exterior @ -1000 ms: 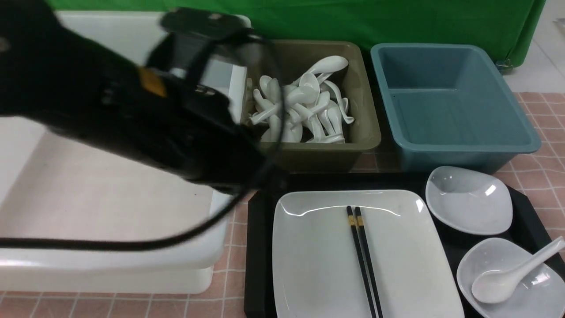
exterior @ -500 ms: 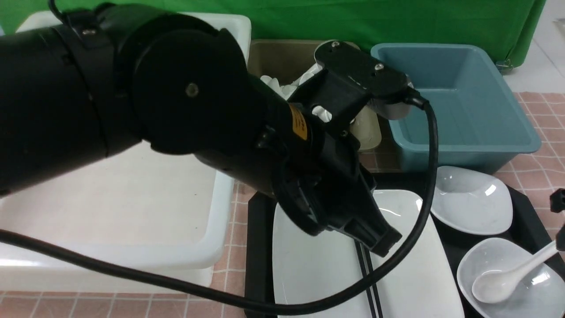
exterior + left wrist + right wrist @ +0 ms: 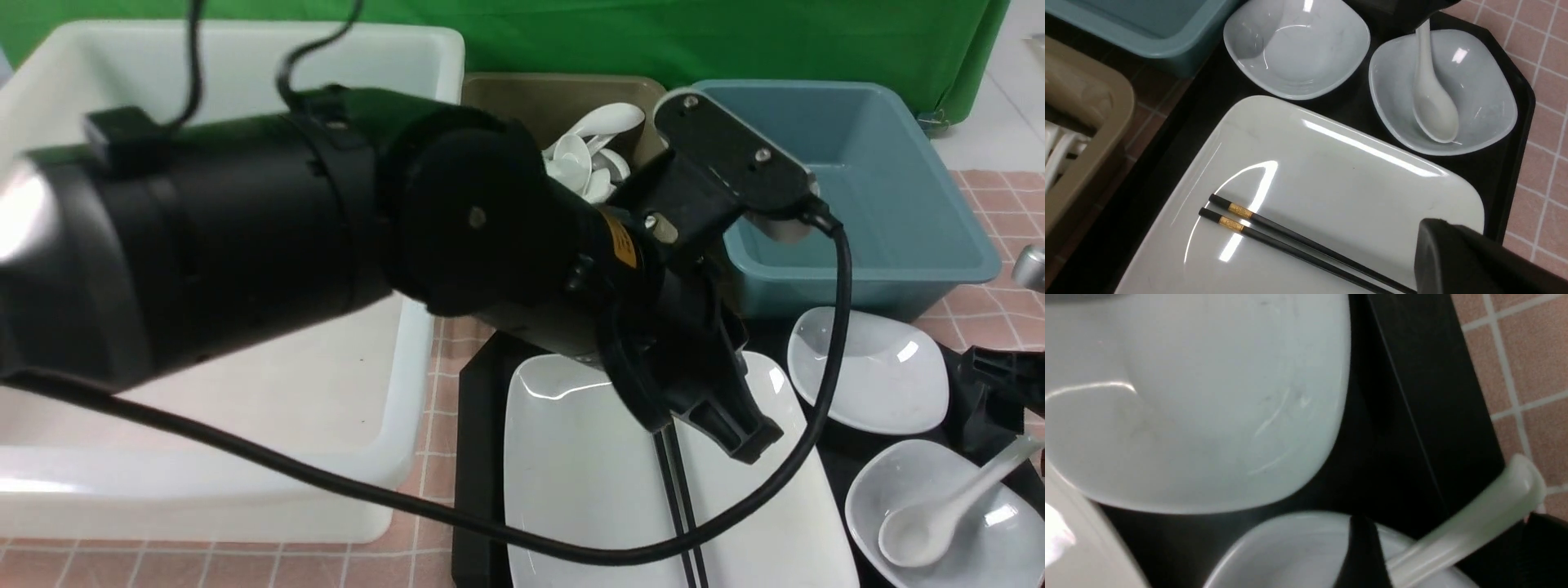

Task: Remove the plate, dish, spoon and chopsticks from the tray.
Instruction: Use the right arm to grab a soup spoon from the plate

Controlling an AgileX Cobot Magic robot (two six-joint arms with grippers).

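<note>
The black tray (image 3: pixel 478 457) carries the big white plate (image 3: pixel 571 490) with the black chopsticks (image 3: pixel 679 514) lying on it. Beside it sit a bare small dish (image 3: pixel 865 376) and a second dish (image 3: pixel 971 539) with the spoon (image 3: pixel 931 523) resting in it. My left gripper (image 3: pixel 747 437) hovers shut and empty over the plate (image 3: pixel 1310 175), close to the chopsticks (image 3: pixel 1274 228). At the tray's right edge my right gripper (image 3: pixel 1447 539) is open, one of its fingers (image 3: pixel 1359 551) on each side of the spoon's handle (image 3: pixel 1478 522), with gaps to it.
Behind the tray stand an olive bin (image 3: pixel 490 90) holding several white spoons and an empty blue bin (image 3: pixel 857 180). A large white bin (image 3: pixel 245 384) fills the left side. My left arm hides much of the middle of the front view.
My left arm has swung in from the left over the plate. My right gripper has come in from the right, opened, and now straddles the spoon handle; the spoon tilted slightly.
</note>
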